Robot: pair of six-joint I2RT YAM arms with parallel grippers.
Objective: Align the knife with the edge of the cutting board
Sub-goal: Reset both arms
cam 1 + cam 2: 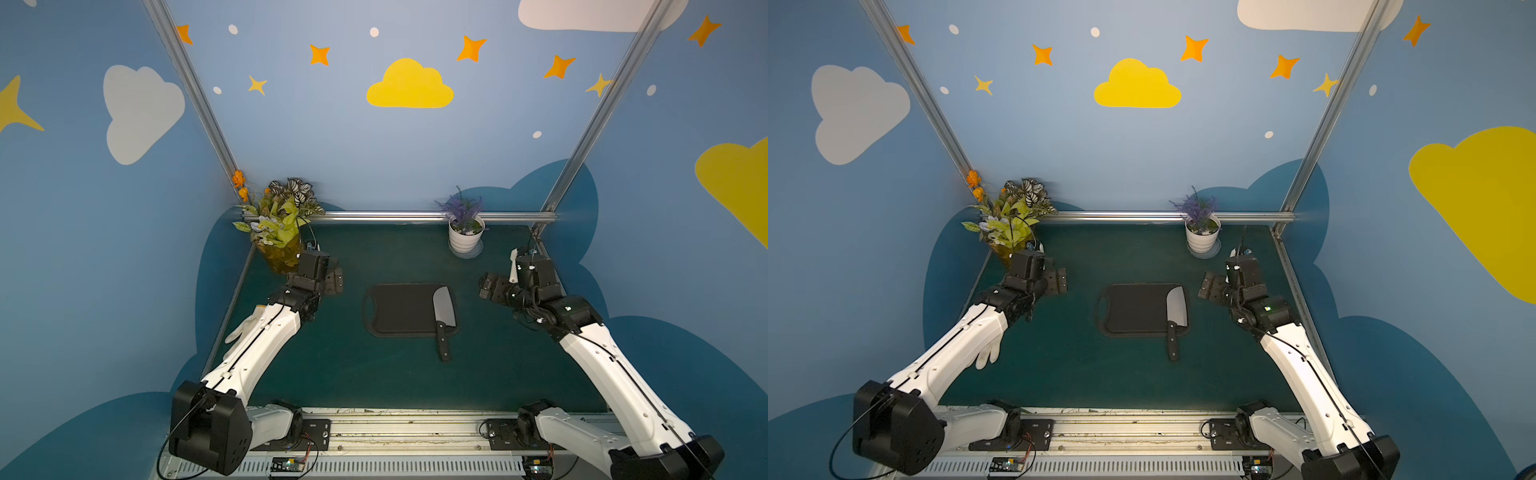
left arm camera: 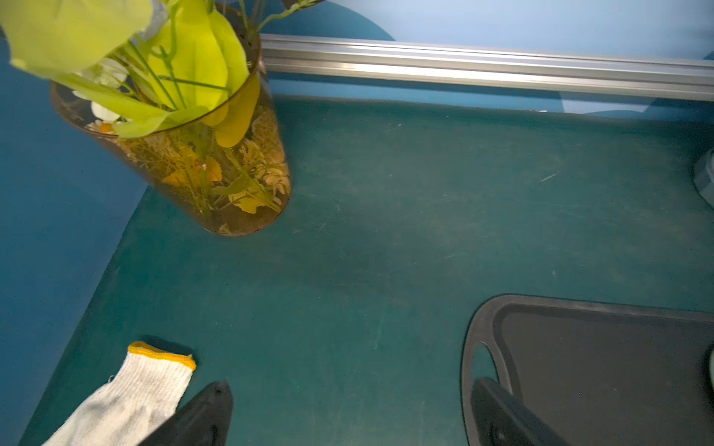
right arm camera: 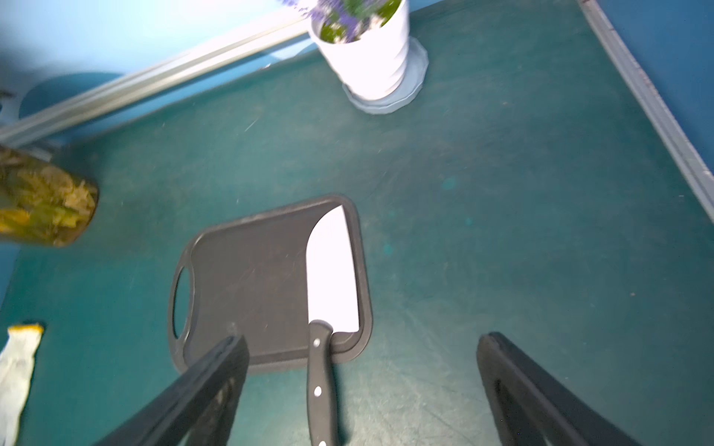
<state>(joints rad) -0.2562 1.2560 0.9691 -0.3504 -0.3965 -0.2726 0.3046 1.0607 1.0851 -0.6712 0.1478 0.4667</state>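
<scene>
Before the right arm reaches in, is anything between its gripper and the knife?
Nothing visible: only bare green mat lies between the open right gripper and the knife on the cutting board.

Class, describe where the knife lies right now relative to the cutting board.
In a top view the knife lies flat at the right end of the cutting board, opposite the handle slot, its black handle overhanging the near rim onto the green mat.
</scene>
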